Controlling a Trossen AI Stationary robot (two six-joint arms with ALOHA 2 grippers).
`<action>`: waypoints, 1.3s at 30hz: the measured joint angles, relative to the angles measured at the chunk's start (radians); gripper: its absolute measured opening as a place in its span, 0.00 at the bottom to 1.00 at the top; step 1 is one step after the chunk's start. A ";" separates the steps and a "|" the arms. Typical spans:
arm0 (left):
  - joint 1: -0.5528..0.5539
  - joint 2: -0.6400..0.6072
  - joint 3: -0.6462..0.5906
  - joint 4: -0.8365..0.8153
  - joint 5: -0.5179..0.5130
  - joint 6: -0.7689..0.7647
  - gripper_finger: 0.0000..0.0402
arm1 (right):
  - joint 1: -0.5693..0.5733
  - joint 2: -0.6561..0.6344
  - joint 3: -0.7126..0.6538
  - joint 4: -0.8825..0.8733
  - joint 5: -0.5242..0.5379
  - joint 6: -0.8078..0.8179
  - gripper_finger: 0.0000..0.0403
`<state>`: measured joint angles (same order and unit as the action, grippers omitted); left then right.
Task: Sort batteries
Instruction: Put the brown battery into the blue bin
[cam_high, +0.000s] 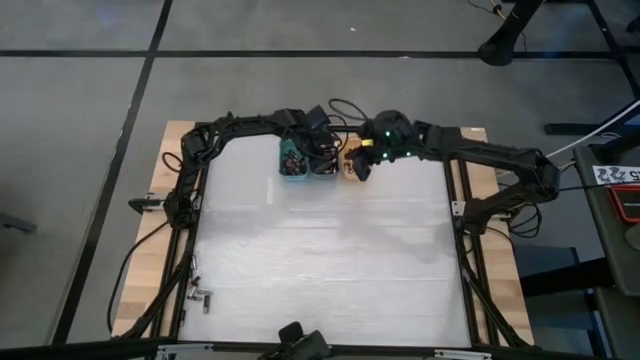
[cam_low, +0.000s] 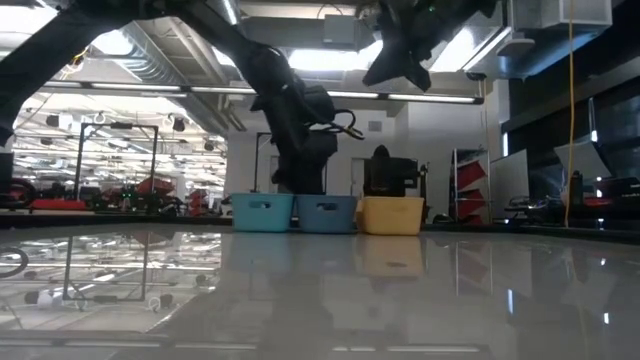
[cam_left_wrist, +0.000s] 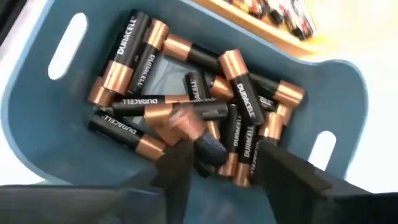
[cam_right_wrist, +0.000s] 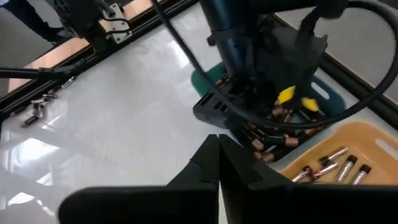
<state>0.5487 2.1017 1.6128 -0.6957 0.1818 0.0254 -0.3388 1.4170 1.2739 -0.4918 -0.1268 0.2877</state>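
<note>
Left hand (cam_left_wrist: 217, 168) is right down inside the blue bin (cam_left_wrist: 37, 124), fingers parted around a gap with nothing gripped between them. The batteries (cam_left_wrist: 186, 109) lie heaped on the bin floor directly ahead of those fingertips, crisscrossed every which way. The nearest cells, lower centre of the left wrist view, run roughly along the line of the fingers, and one greyish blurred cell sits almost in the gap, so whether the hand already touches it I cannot say. In the high view the bins sit at the upper centre of the frame, at the far edge of the desk (cam_high: 330, 260): teal bin (cam_high: 291, 160), blue one beside it, orange bin (cam_high: 352, 165) on the right. The right hand (cam_right_wrist: 219, 163) hangs above the orange bin, fingers pressed together and carrying nothing. Below it, lower right of the right wrist view, a few silver-ended cells lie in that bin. Left is clearly the nearer arm for the blue pile. A few stray cells (cam_high: 200, 296) lie at the lower left of the high view, well apart from both hands.
</note>
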 joint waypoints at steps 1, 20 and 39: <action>0.000 0.000 0.015 -0.029 -0.001 0.012 0.44 | 0.018 0.000 0.000 0.000 0.029 0.017 0.00; -0.028 -0.479 0.029 -0.415 -0.061 0.091 0.49 | 0.156 0.000 0.000 0.055 0.202 0.108 0.00; -0.990 -1.075 -0.664 -0.438 -0.156 -0.843 0.36 | 0.152 0.092 0.001 0.098 0.165 -0.268 0.00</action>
<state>-0.4409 1.0272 0.9487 -1.1336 0.0254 -0.8172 -0.1864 1.5089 1.2747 -0.3940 0.0383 0.0194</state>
